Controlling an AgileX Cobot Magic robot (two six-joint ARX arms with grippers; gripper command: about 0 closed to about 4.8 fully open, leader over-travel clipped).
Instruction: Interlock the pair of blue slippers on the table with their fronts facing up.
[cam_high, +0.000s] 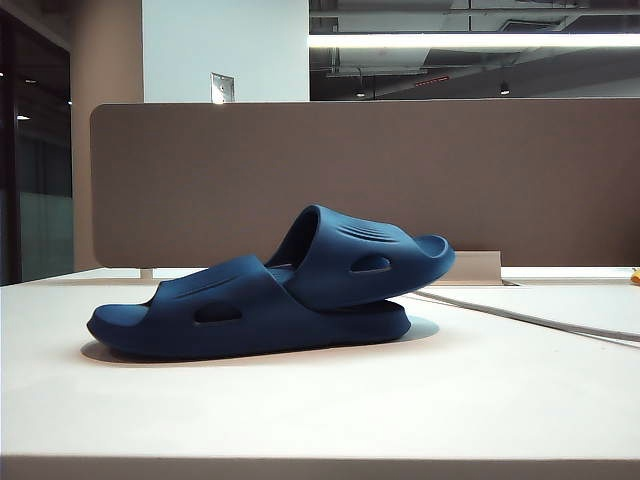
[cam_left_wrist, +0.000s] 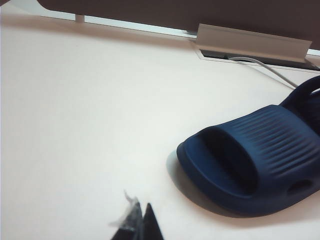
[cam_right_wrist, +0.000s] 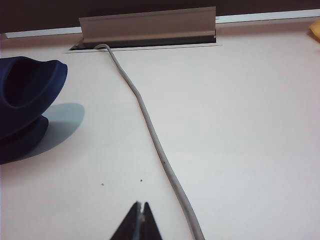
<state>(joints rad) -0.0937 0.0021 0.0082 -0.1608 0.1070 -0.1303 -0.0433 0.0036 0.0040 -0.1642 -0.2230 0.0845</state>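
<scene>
Bare table (cam_high: 320, 420) lies nearest; mid-table the slippers (cam_high: 270, 300) sit interlocked, straps up — task looks done. Left gripper (cam_left_wrist: 141, 220) and right gripper (cam_right_wrist: 141, 220) — both closed, empty, clear of them.

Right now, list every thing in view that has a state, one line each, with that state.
Pair of blue slippers: interlocked, one tucked through the other's strap, resting on the table.
Left gripper: shut, empty, off the slippers.
Right gripper: shut, empty, beside the grey cable.
Cable hatch: lid raised, cable running out.
</scene>
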